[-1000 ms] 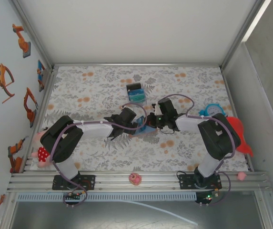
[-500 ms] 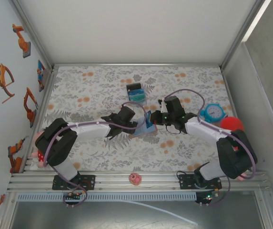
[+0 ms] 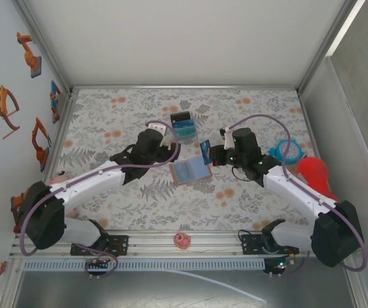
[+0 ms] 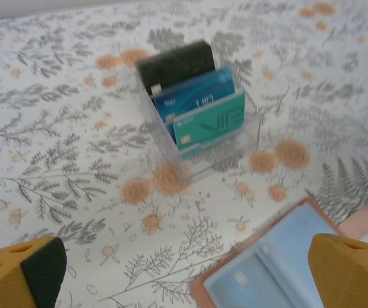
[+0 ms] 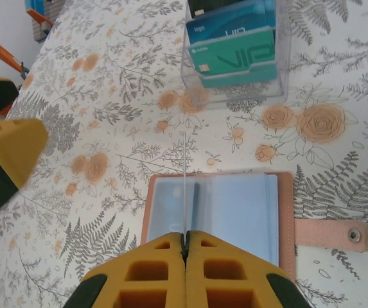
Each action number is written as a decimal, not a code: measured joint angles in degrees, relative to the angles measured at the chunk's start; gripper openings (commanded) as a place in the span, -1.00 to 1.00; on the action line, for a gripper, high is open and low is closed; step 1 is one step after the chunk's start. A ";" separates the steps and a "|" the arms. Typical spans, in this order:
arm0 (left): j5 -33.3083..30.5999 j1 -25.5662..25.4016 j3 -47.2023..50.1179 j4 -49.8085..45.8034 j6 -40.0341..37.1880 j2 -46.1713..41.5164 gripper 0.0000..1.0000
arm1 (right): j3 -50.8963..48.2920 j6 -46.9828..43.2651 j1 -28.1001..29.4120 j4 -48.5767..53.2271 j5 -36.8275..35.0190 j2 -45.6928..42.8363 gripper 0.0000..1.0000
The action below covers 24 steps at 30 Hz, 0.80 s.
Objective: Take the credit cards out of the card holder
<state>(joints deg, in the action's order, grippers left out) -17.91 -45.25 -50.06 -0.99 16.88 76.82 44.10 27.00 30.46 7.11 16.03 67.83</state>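
Two right fingers [image 5: 155,273] tight on one credit card [image 3: 204,149]

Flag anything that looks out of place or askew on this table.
Nothing spilled or damaged. The card holder lies open and slightly skewed on the table; the right gripper pinches one credit card edge-up above it. A pink toy sits off the table, on the front rail.

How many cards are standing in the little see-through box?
3. A black card stands at the back, a blue card in the middle and a teal card in front, all upright in the clear box. Others could hide between them.
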 measured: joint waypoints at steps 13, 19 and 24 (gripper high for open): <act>24.50 8.09 4.55 6.40 -12.76 -6.27 0.94 | 1.95 -12.15 4.13 3.56 4.68 -4.59 -1.00; 40.79 9.29 4.39 5.25 -21.77 -6.08 0.96 | 6.34 -18.12 6.51 7.34 8.98 -2.93 -1.00; 49.33 9.31 1.53 0.17 -28.26 -3.15 0.68 | 9.75 -23.02 7.76 11.10 12.44 -1.42 -1.00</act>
<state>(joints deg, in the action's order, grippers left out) 31.42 -35.94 -48.53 -0.82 -11.38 73.67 53.84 3.99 38.22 18.22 28.47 66.41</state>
